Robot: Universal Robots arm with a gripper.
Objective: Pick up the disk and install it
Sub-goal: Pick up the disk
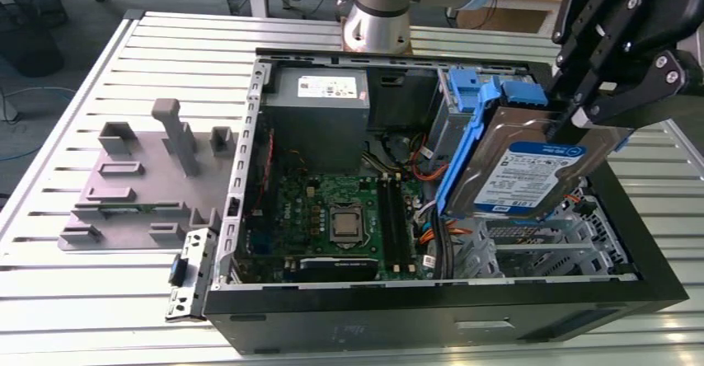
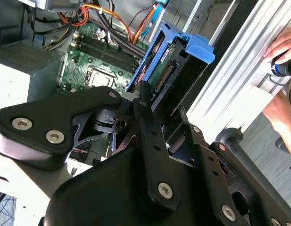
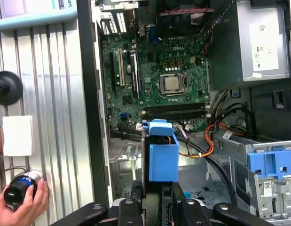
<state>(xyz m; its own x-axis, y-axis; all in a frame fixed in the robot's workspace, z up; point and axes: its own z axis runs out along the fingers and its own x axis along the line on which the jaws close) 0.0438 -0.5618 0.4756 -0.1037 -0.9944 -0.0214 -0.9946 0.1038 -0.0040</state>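
Disk (image 1: 526, 175) was clenched edgewise in the hand (image 1: 581, 117) and hung tilted above the open case (image 1: 440, 298), likely to clear its cables (image 1: 424, 153).

A slatted aluminium table (image 1: 77, 300) bears an open black computer case (image 1: 440, 321) (centre-right in the exterior view) and a grey fixture plate (image 1: 115, 189) with upright blocks — at the exterior view's left.

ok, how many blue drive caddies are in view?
1. It frames the disk held by the gripper over the case. The other blue part is a latch on the drive bay. Others may be hidden below.
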